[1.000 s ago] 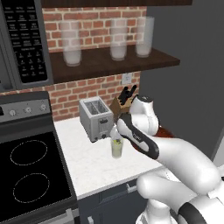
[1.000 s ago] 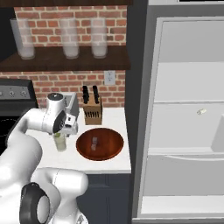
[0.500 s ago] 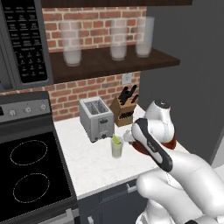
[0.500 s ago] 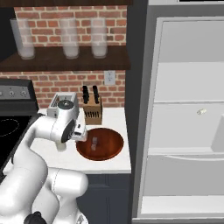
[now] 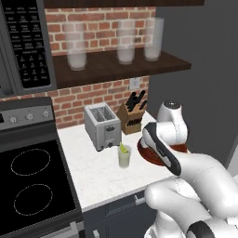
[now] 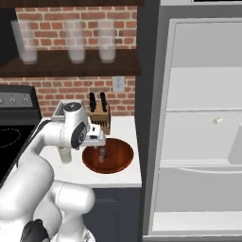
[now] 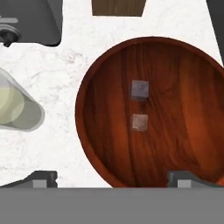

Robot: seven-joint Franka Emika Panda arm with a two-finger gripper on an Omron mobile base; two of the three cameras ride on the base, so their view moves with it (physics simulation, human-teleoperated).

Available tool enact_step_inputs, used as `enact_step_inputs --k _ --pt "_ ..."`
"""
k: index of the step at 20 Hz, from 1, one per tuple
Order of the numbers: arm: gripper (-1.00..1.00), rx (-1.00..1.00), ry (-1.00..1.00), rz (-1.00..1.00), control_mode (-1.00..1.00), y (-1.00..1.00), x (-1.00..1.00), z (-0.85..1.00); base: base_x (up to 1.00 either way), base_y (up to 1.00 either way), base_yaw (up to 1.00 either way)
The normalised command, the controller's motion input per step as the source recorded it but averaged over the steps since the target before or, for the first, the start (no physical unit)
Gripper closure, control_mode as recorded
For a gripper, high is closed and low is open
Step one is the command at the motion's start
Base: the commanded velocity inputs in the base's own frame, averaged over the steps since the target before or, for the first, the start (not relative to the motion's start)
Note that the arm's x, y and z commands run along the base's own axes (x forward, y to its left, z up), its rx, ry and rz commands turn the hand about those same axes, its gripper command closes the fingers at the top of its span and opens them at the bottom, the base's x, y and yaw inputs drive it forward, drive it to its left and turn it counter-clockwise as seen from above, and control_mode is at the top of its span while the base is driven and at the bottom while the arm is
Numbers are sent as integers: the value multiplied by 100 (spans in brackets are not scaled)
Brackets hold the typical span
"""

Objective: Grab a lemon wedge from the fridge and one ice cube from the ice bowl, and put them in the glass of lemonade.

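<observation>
My gripper (image 6: 100, 151) hangs open over the reddish-brown ice bowl (image 6: 118, 163), with nothing between its fingers. In the hand view the fingertips (image 7: 186, 178) straddle the ice bowl's (image 7: 183, 131) near rim, and two ice cubes (image 7: 140, 89) (image 7: 139, 122) lie near its middle. The glass of lemonade (image 5: 123, 158) stands left of the bowl, with a yellow-green lemon wedge (image 5: 123, 148) sticking out of it. The same glass (image 7: 17, 109) lies at the left of the hand view. The fridge (image 6: 198, 90) stands open on the right, and a tiny pale piece (image 6: 217, 121) lies on a shelf.
A silver toaster (image 5: 101, 124) and a wooden knife block (image 5: 131, 116) stand against the brick wall behind the glass. A black stove (image 5: 28, 181) borders the counter on the left. Tall frosted glasses (image 5: 76, 46) line the shelf above.
The arm has swung right, from above the glass of lemonade to above the ice bowl. The gripper stayed open.
</observation>
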Motion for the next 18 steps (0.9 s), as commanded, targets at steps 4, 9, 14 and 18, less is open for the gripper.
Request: enact_step_inputs --k 4,9,14,18 --pt "-100 2 -1 9 -100 -34 28 -5 0 0 0" --pt "-100 5 1 11 -100 -23 19 -35 0 0 0" --pt "-100 0 17 4 -100 -4 15 -49 0 0 0" --pt "-100 -2 13 0 -100 2 1 -34 0 0 0"
